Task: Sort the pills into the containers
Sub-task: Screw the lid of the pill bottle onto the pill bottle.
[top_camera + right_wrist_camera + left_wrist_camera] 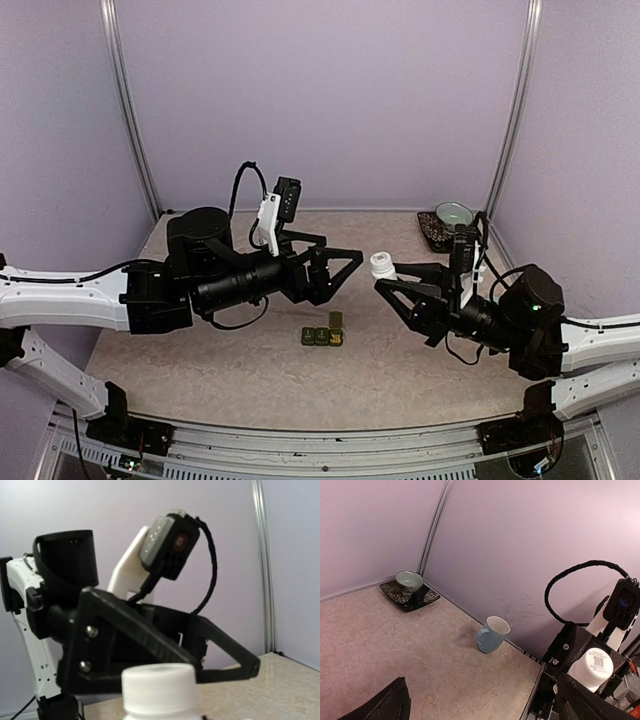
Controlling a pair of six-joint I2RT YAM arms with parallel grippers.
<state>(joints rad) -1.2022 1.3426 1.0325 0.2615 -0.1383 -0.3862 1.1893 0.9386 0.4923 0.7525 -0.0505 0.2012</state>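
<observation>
The containers (pixel 322 336) are a dark green strip of three joined compartments on the table between the arms, with one lid standing up (pixel 336 320). My right gripper (pixel 386 279) is shut on a white capped pill bottle (pixel 381 265) and holds it upright above the table. The bottle's cap fills the bottom of the right wrist view (pixel 159 687), and the bottle also shows in the left wrist view (pixel 591 668). My left gripper (pixel 345 275) is open with nothing in it, facing the bottle from the left a short way off. No loose pills show.
A green bowl (pixel 409 581) on a dark saucer (pixel 427 598) stands in the far right corner (pixel 452 214). A pale blue mug (pixel 491 634) sits by the right wall. Purple walls close in the table on three sides.
</observation>
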